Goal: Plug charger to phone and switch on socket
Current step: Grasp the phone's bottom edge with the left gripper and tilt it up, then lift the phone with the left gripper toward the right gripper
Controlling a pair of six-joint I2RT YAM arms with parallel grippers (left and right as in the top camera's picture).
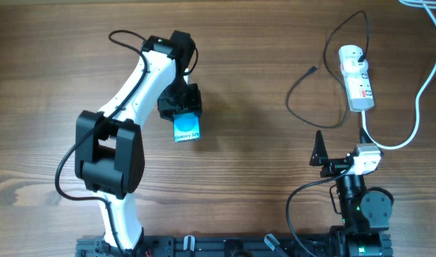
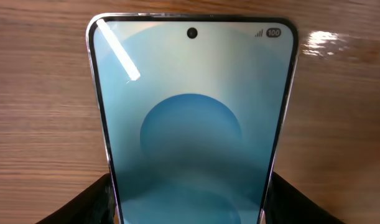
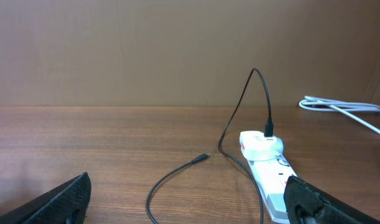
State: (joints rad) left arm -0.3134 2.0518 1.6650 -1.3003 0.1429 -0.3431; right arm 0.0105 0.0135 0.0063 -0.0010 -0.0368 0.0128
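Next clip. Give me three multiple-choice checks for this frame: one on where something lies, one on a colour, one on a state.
1. In the overhead view, where is the white oblong power strip? A upper right; B lower left; C centre.
2. What colour is the screen of the rectangular smartphone? A red; B light blue; C plain black.
3. The small tip of the thin black charger cable is: A inside the smartphone; B lying free on the wooden table; C hanging off the table edge.
Answers: 1 A, it lies near the top right corner. 2 B, the left wrist view shows pale blue with a teal disc. 3 B, the tip rests on bare wood, far from the smartphone.
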